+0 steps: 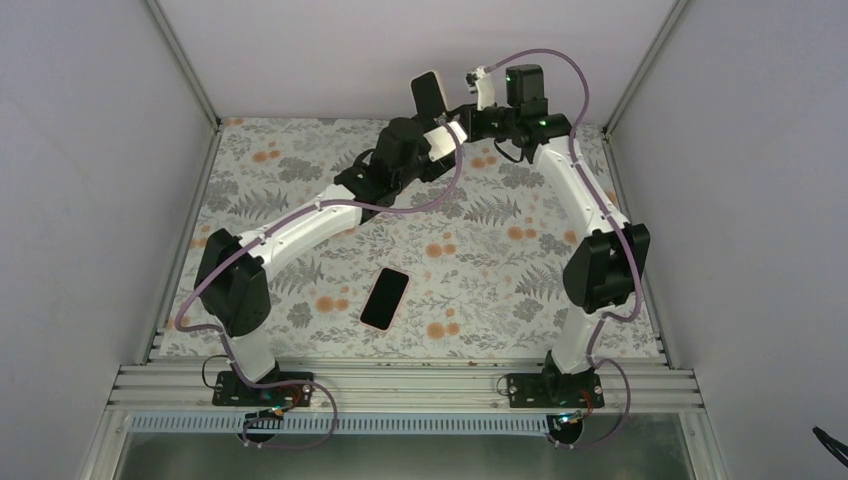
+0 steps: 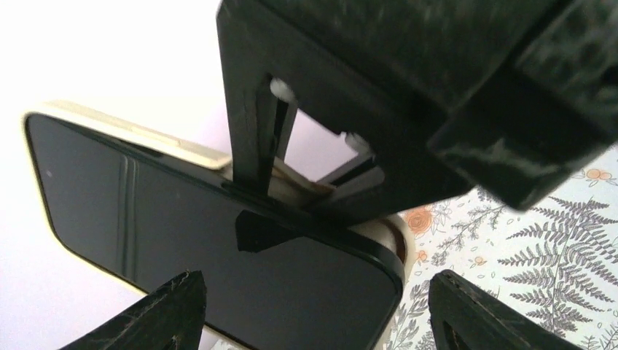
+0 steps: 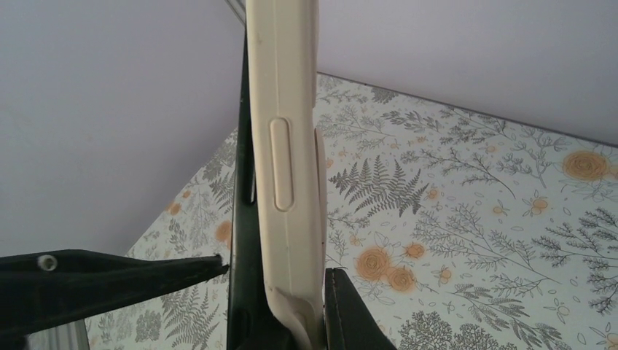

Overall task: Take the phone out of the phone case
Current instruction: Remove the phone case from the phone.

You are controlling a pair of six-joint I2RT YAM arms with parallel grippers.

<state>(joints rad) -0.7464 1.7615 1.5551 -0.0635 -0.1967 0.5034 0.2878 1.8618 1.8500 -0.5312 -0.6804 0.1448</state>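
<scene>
The flowered table [image 1: 620,290] fills the floor of the booth. Over its far edge the left arm [image 1: 300,225] and the right arm [image 1: 585,200] meet high in the air. Between them hangs the cream phone case [image 3: 288,146], with the dark phone [image 2: 182,211] partly out of it, so I'd say the real work is not yet done. The right tool [image 3: 295,321] is clamped on the case's edge and holds it aloft. The left tool [image 2: 317,292] stands spread wide with the phone's end between its fingers, gripping nothing. Prising phone fully from case is what remains. A second phone [image 1: 385,298] lies flat near the bases.
</scene>
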